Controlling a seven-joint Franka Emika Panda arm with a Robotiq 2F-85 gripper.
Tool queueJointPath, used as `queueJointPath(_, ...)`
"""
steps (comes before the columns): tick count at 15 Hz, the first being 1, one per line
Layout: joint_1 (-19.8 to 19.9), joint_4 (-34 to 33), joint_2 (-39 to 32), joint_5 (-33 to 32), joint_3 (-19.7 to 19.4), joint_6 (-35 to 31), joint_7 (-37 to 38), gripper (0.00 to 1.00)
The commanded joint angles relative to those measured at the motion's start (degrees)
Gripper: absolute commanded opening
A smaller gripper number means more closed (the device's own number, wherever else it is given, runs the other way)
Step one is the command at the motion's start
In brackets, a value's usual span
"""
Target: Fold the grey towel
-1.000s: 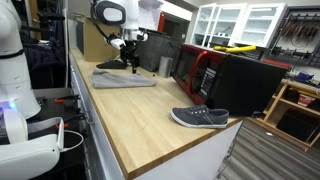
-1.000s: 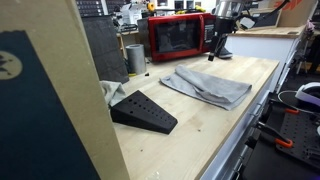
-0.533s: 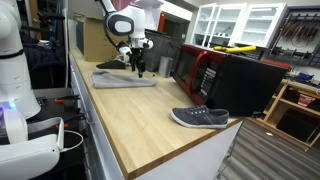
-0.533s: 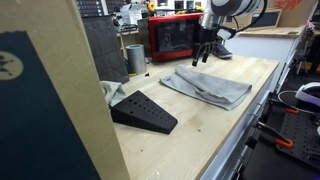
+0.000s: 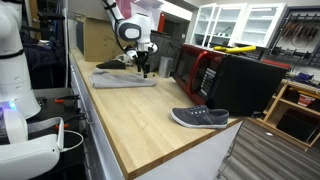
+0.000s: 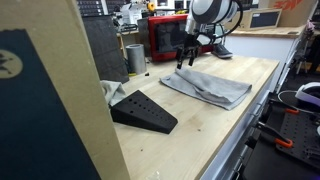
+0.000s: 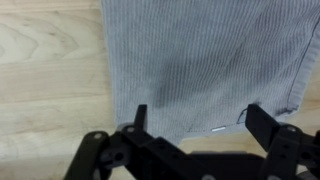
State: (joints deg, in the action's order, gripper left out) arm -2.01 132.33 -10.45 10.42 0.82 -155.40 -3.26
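The grey towel (image 5: 124, 77) lies flat and partly folded on the wooden table, seen in both exterior views (image 6: 207, 86). In the wrist view the towel (image 7: 200, 55) fills the upper part, its edge and a corner near my fingertips. My gripper (image 7: 195, 118) is open and empty, hovering just above the towel's edge. In the exterior views the gripper (image 5: 143, 68) (image 6: 185, 59) hangs over the towel's end nearest the microwave.
A red microwave (image 6: 177, 36) and a metal cup (image 6: 135, 58) stand behind the towel. A black wedge-shaped object (image 6: 143, 111) lies on the table. A grey shoe (image 5: 200, 117) sits near the table's corner. A black box (image 5: 245, 80) stands beside the microwave.
The arm has moved across over the towel toward the microwave side and lowered over the towel's edge. The gripper stays open. The towel has not moved.
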Motion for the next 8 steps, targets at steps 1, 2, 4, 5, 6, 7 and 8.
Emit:
queueJointPath(1,0.4,-4.1,-4.3,-2.0,-0.3,-1.4,3.8,1.0)
queueJointPath(2,0.4,-4.7,-5.2,-2.4,-0.5,-1.7,4.4,0.96)
queueJointPath(4,0.3,-5.7,-6.8,-3.2,-0.7,-2.2,5.3,0.71)
queueJointPath(5,0.3,-6.2,-7.4,-3.4,-0.7,-2.4,5.4,0.69)
queueJointPath(6,0.1,-6.5,-7.9,-3.8,-0.8,-2.4,6.0,0.6)
queueJointPath(7,0.1,-6.8,-8.3,-4.0,-0.7,-2.3,6.2,0.53)
queueJointPath(8,0.1,-7.1,-8.6,-4.1,-0.7,-2.0,6.3,0.44)
